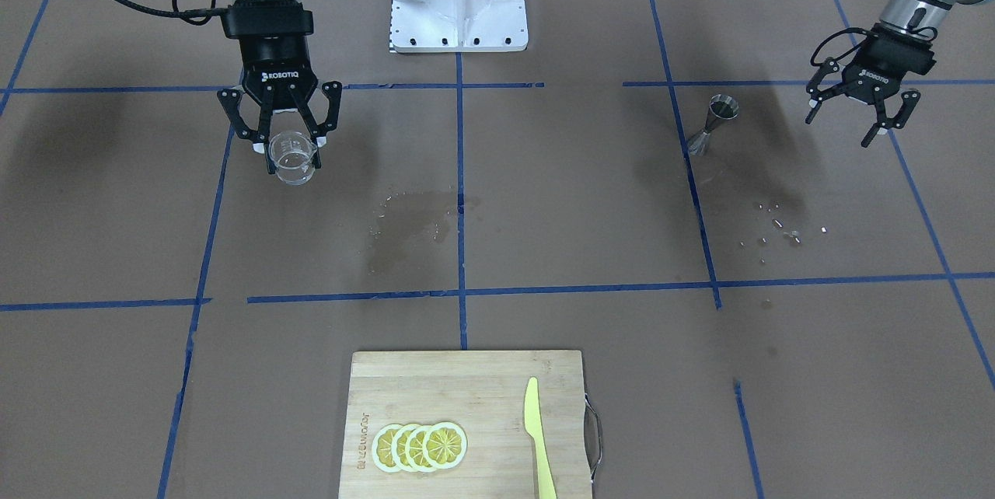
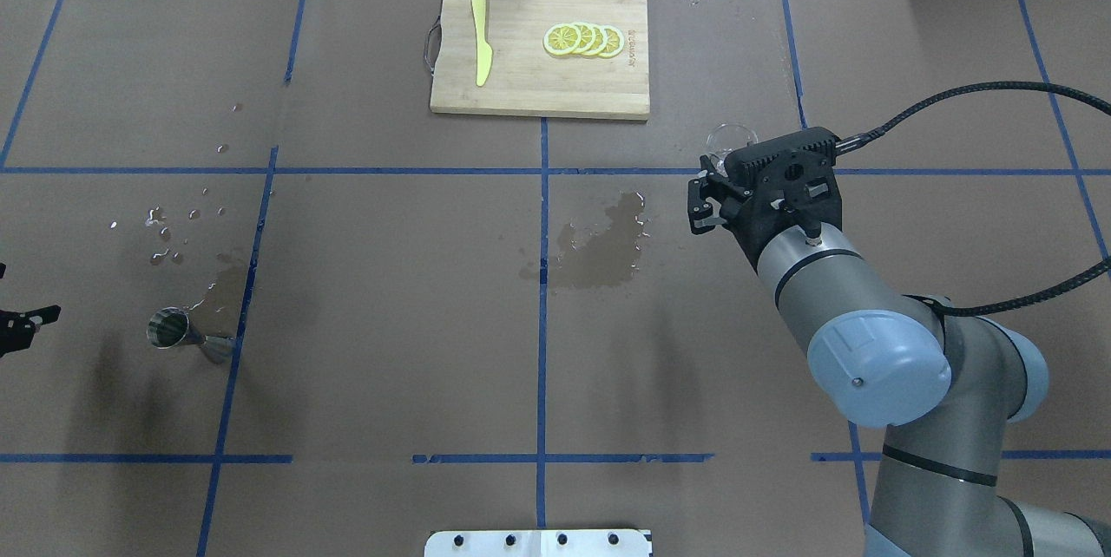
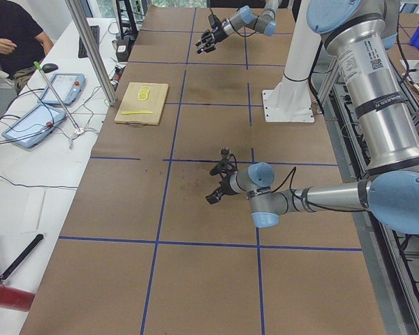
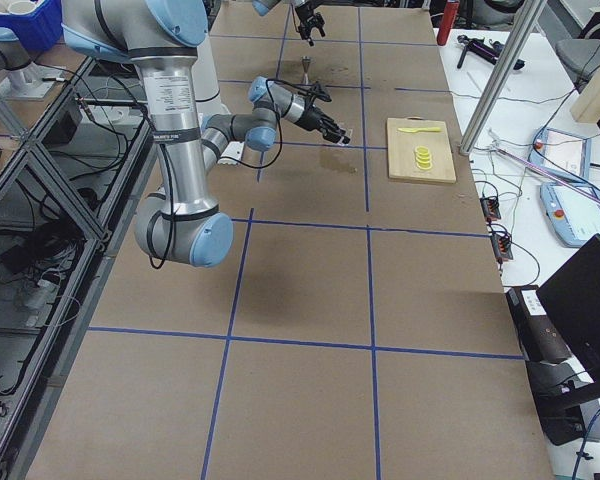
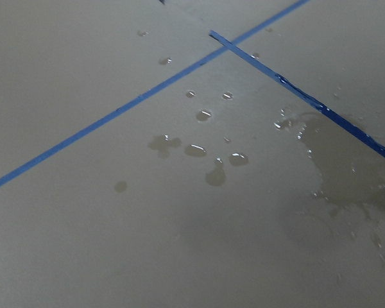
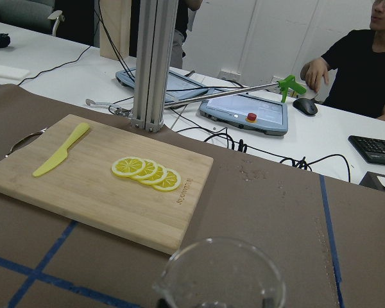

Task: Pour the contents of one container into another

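Right gripper is clamped on the small clear glass measuring beaker, upper left of the front-facing view. The right wrist view shows the beaker's rim and spout at bottom centre; can't tell if there is liquid inside, or if the base is off the brown paper-covered table. Left gripper hangs with fingers apart and empty, far upper right, near the small steel double-cone jigger but not touching it. The jigger stands upright, well apart from the beaker. A wet patch lies mid-frame, droplets below the jigger. Step, as I read it: beaker grasped, pour already done. The next move calls for carrying the beaker further from the jigger, which stays standing, as the left gripper withdraws; the target was small, so spilling was likely.
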`<state>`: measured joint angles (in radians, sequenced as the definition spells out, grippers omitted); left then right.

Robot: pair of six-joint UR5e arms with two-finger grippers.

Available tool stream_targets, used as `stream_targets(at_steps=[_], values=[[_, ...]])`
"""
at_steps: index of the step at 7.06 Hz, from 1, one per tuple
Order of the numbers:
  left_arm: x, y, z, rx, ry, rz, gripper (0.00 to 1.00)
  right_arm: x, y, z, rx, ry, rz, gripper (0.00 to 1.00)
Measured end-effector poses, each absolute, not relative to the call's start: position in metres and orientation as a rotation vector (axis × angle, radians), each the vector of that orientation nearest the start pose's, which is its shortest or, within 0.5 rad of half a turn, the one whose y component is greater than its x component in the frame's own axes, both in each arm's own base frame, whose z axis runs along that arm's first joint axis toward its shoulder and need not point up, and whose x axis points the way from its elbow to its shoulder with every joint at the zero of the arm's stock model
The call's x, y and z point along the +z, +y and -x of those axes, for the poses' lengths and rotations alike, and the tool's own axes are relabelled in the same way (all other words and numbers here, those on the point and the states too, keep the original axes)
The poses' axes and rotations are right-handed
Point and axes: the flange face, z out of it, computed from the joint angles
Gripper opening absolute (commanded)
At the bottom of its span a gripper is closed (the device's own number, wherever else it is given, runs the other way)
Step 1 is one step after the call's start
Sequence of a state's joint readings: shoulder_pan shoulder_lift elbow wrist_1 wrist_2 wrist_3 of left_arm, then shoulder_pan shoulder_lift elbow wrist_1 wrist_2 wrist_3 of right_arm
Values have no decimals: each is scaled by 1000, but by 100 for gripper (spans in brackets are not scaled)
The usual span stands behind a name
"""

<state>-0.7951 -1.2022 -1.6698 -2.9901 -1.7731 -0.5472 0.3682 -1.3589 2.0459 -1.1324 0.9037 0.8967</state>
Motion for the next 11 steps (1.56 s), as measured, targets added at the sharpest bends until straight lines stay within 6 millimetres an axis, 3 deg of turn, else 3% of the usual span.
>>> stream_targets(at_steps=[2,4,6,8,11], values=[[586,-387,-145,270,907,-734,99,301,-364,400,121,-639,-1052,0],[560,-423,-121,248,978,-675,100,330,-367,402,162,-641,-1067,0],[531,-470,-119,209,988,-582,100,364,-366,400,208,-645,-1080,0],[522,-493,-124,172,963,-509,100,394,-349,398,230,-657,-1085,0],[521,-506,-131,166,933,-449,100,413,-321,409,292,-677,-1091,0]])
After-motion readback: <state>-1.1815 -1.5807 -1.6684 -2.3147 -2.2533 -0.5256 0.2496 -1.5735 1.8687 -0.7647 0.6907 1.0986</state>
